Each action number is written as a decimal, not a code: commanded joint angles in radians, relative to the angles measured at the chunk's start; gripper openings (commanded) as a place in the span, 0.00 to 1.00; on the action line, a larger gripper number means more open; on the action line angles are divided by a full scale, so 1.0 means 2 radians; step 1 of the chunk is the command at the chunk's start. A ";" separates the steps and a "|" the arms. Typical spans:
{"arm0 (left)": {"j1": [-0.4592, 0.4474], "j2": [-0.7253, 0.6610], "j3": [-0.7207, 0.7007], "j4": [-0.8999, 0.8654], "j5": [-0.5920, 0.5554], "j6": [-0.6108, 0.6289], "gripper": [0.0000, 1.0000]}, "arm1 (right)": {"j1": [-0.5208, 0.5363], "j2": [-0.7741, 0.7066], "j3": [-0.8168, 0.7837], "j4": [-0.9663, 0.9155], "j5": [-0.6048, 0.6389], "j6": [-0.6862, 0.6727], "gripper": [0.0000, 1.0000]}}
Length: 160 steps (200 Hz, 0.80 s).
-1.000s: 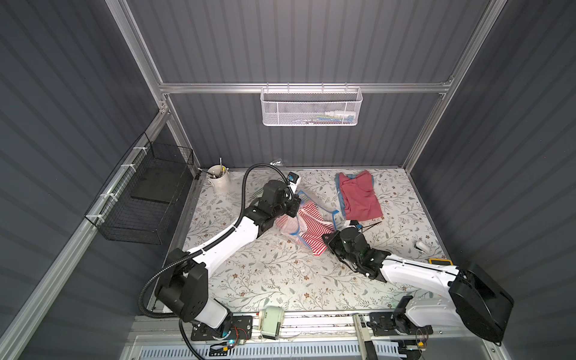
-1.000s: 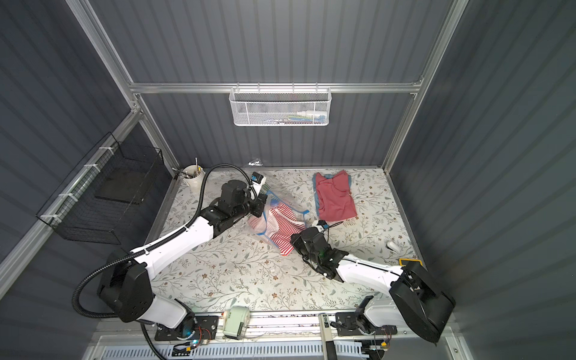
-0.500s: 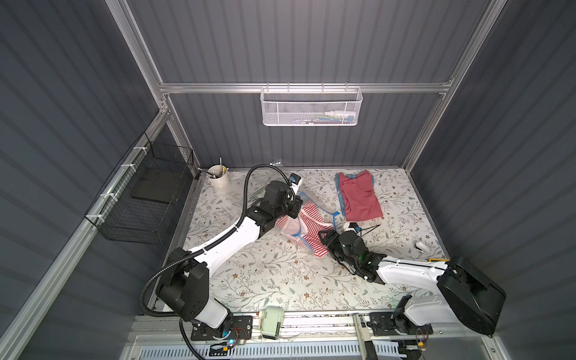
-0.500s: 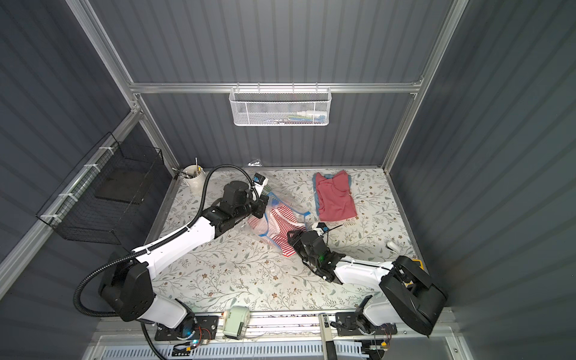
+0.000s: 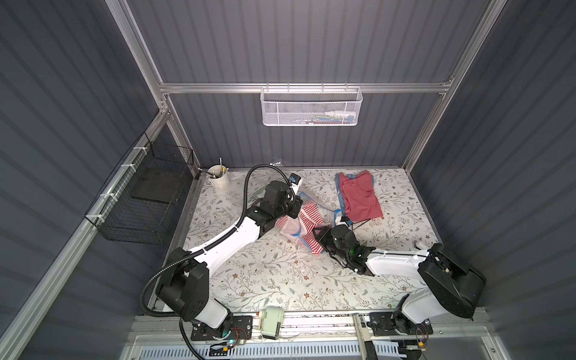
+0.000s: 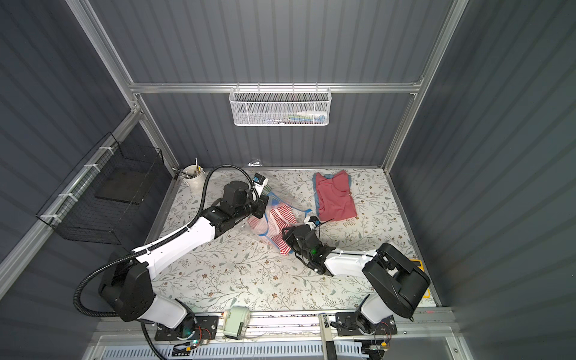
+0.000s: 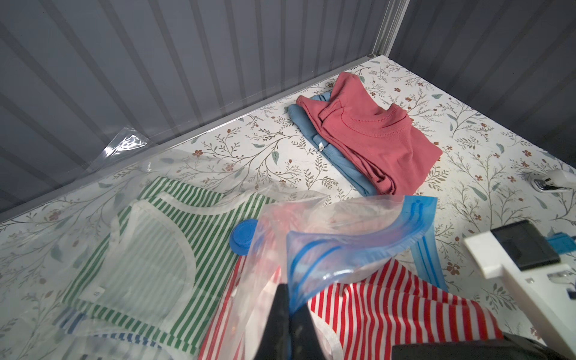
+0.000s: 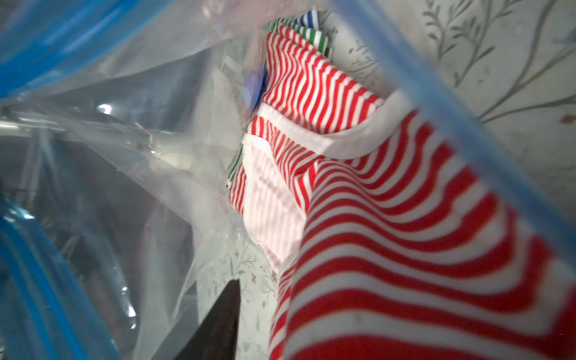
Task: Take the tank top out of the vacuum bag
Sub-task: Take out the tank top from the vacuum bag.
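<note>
The clear vacuum bag (image 7: 343, 237) with its blue zip strip lies mid-table, seen in both top views (image 5: 307, 197) (image 6: 277, 198). My left gripper (image 7: 288, 291) (image 5: 296, 211) is shut on the bag's upper zip edge and holds the mouth lifted. A red-and-white striped tank top (image 8: 389, 249) (image 5: 308, 218) (image 7: 389, 305) reaches out of the mouth. My right gripper (image 5: 318, 232) (image 6: 287, 233) is at the mouth. One dark finger (image 8: 221, 318) stands clear of the cloth. The other is hidden under the striped fabric. A green striped top (image 7: 174, 237) and the blue valve cap (image 7: 244, 235) lie deeper in.
A pink shirt (image 5: 360, 199) on a blue garment lies at the back right. A white cup (image 5: 219, 182) stands at the back left. A black wire basket (image 5: 146, 199) hangs on the left wall and a white mesh basket (image 5: 310, 107) on the back wall. A small white object (image 5: 419, 246) lies at the right edge.
My right gripper has slid in toward the bag's mouth, onto the red striped tank top. The left gripper still holds the bag's edge in the same place.
</note>
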 commanded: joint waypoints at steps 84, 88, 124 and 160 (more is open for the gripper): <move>0.000 -0.012 0.011 -0.009 -0.009 -0.001 0.00 | -0.008 -0.032 -0.001 -0.011 -0.014 -0.004 0.00; -0.001 -0.013 0.011 -0.008 -0.010 -0.001 0.00 | -0.008 -0.038 -0.002 -0.016 -0.013 -0.004 0.00; -0.001 -0.013 0.011 -0.008 -0.012 -0.001 0.00 | -0.007 -0.093 -0.009 -0.057 -0.001 -0.005 0.00; 0.000 -0.012 0.011 -0.008 -0.014 0.001 0.00 | -0.008 -0.140 0.003 -0.125 0.006 -0.003 0.00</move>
